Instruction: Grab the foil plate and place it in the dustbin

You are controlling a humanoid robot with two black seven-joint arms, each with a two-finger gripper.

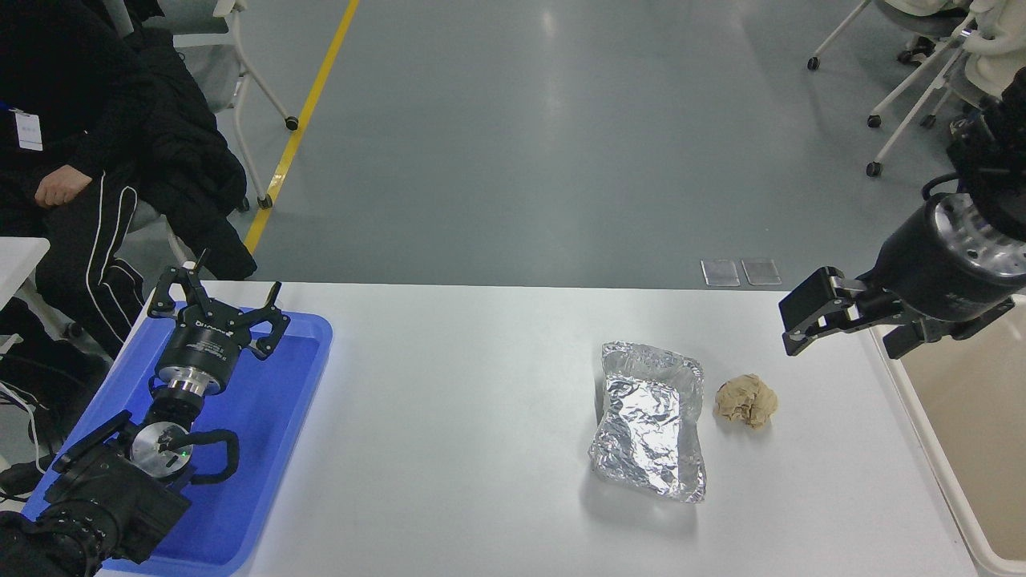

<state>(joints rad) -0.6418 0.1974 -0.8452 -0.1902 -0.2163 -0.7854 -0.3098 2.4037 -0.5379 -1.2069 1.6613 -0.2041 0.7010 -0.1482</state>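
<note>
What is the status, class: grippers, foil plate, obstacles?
Left gripper open, parked over blue plastic tray. Right gripper empty, raised. Crinkled silver foil plate on table. Tan crumpled paper ball beside it.

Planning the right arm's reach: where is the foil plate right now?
In the head view, the foil plate lies on the white table, right of centre, just left of the crumpled paper ball.

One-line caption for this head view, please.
Right tool hovers above table, empty; foil plate lies untouched; dustbin at right.
</note>
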